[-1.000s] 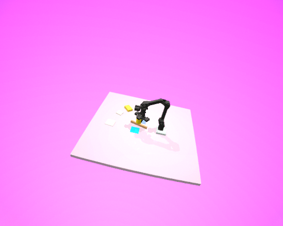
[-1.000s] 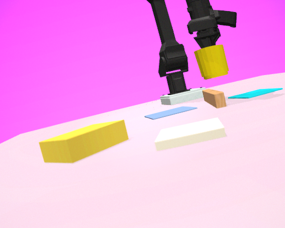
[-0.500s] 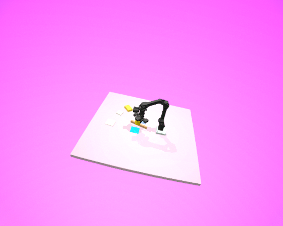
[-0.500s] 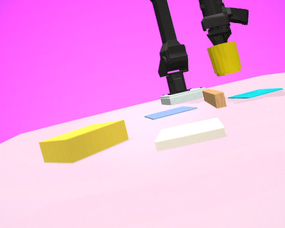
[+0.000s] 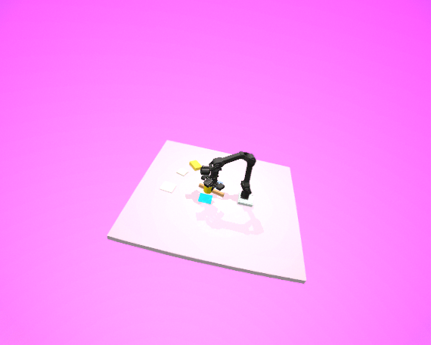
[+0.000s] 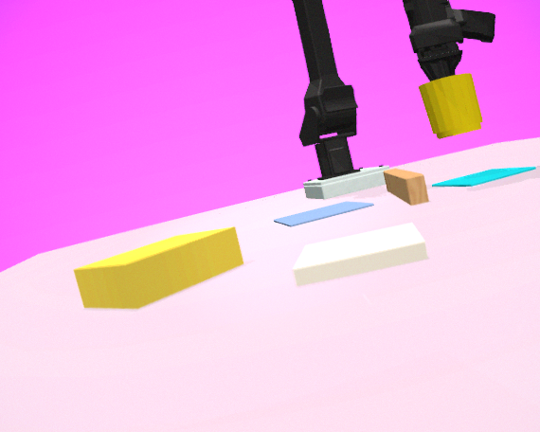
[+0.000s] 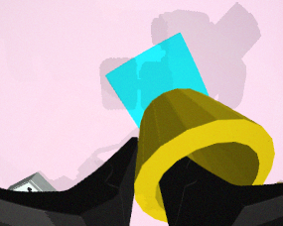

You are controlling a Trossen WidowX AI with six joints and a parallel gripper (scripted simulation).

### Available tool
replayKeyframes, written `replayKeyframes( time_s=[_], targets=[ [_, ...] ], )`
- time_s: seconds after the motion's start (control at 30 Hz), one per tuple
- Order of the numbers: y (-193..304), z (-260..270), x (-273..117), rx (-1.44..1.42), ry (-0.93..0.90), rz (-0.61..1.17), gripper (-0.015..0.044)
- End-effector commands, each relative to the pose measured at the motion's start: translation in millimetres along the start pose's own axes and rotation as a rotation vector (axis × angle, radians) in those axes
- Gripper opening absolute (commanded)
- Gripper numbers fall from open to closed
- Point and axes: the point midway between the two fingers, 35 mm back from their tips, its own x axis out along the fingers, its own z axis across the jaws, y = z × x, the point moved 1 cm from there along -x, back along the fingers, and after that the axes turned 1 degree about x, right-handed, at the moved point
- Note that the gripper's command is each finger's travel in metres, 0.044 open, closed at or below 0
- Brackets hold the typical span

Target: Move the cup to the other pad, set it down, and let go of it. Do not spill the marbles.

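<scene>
Overhead first: my arm [image 5: 246,166] arches from its base plate [image 5: 245,200] over the pale board [image 5: 212,234]. My pincer [image 5: 209,184] hangs above the cyan pad [image 5: 205,198], the yellow cup [image 5: 207,188] beneath it; an orange wooden bar [image 5: 219,192] lies just behind that pad, a bit of the light blue pad [image 5: 221,185] beyond it. Also listed: one yellow block [image 5: 195,164], two white blocks [image 5: 182,172] [image 5: 168,186].

Exterior view: cup [image 6: 451,104] held in the air, slightly tilted, well off the board, wider end up in this view. Light blue pad [image 6: 324,213] lies nearer the base; cyan pad [image 6: 484,176] beyond the bar's end [image 6: 405,186].

Wrist view: my fingers are nearly closed, pinching the cup's rim wall [image 7: 149,180] between them. Cup's interior looks dark; I cannot make out marbles. Cyan pad [image 7: 156,77] lies below, partly hidden by the cup.
</scene>
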Motion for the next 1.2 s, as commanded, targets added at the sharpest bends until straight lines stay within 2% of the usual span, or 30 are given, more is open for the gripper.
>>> replayKeyframes(
  time_s=[0.0,1.17],
  targets=[
    [-10.6,3.4,-0.2,0.005,-0.006,-0.002,0.0000],
    [-18.7,6.0,41.0,0.005,-0.006,-0.003,0.0000]
  ],
)
